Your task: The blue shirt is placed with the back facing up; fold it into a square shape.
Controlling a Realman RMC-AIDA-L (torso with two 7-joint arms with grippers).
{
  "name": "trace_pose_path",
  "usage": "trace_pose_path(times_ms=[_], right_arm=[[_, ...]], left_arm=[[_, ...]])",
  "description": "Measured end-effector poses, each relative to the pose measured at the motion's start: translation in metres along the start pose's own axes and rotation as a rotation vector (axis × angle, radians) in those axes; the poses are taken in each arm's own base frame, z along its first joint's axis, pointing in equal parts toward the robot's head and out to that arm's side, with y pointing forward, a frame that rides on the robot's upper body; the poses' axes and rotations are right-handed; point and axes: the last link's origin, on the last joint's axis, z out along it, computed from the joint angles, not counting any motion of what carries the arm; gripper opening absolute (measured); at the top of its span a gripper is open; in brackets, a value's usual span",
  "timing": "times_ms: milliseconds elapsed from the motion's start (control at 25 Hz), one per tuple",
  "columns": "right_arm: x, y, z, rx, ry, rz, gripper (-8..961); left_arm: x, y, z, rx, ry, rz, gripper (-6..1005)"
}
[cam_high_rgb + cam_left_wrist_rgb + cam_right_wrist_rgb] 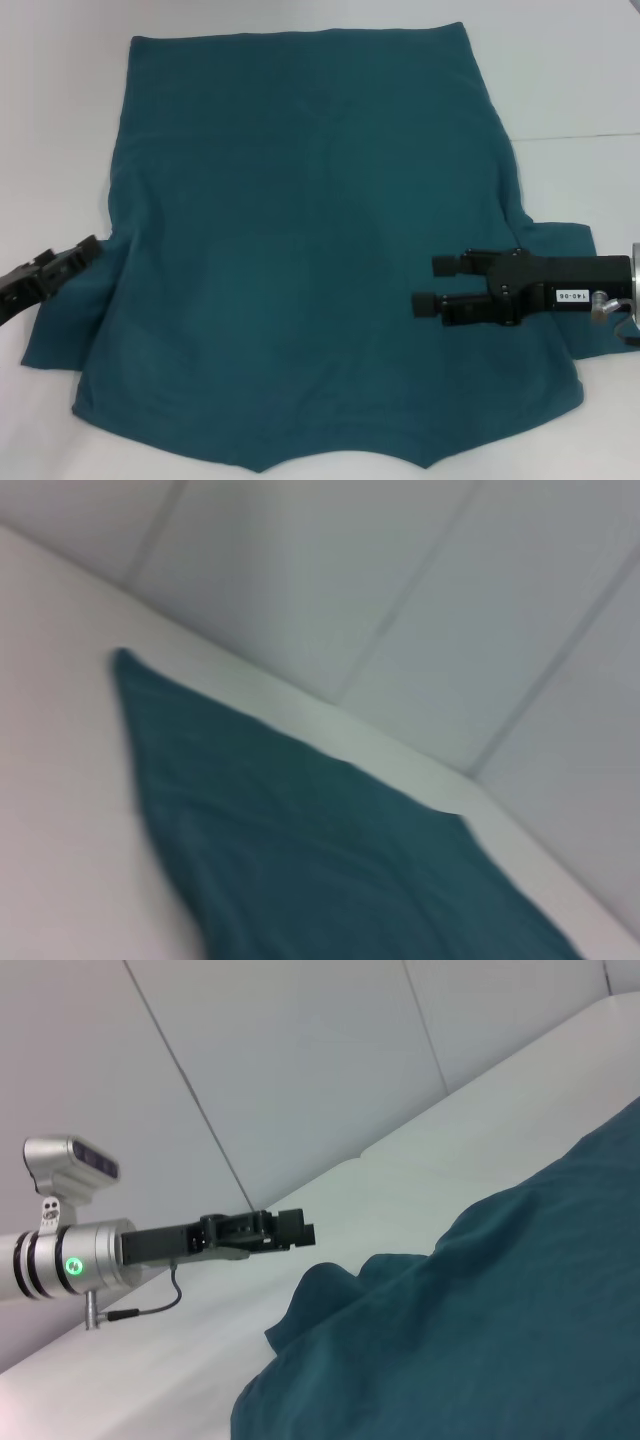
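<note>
The blue shirt (300, 250) lies spread flat on the white table (580, 80) and fills most of the head view. It also shows in the left wrist view as the shirt (330, 870) and in the right wrist view as the shirt (480, 1330). My right gripper (425, 284) hovers over the shirt's right side, pointing inward, open with nothing between its fingers. My left gripper (75, 260) sits at the shirt's left edge, beside the sleeve. The right wrist view shows that left gripper (295, 1230) farther off, above the table.
A sleeve (565, 250) sticks out behind the right arm, and another sleeve (55, 335) lies under the left gripper. White table surface borders the shirt on both sides. A panelled wall (300, 1060) rises behind the table.
</note>
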Motion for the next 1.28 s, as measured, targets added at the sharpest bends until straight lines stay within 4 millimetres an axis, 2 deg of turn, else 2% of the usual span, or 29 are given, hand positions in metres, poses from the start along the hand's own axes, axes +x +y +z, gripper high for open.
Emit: trace_pose_path(times_ms=[160, 800, 1280], right_arm=[[-0.002, 0.000, 0.001, 0.000, -0.001, 0.006, 940], [-0.007, -0.002, 0.004, 0.005, -0.002, 0.003, 941], [-0.009, -0.003, 0.003, 0.010, -0.002, -0.003, 940]], left_arm=[[-0.002, -0.013, -0.004, 0.084, 0.014, -0.020, 890], [-0.018, -0.029, -0.007, 0.203, -0.002, -0.060, 890], [-0.029, -0.023, 0.001, 0.184, -0.023, -0.084, 877]])
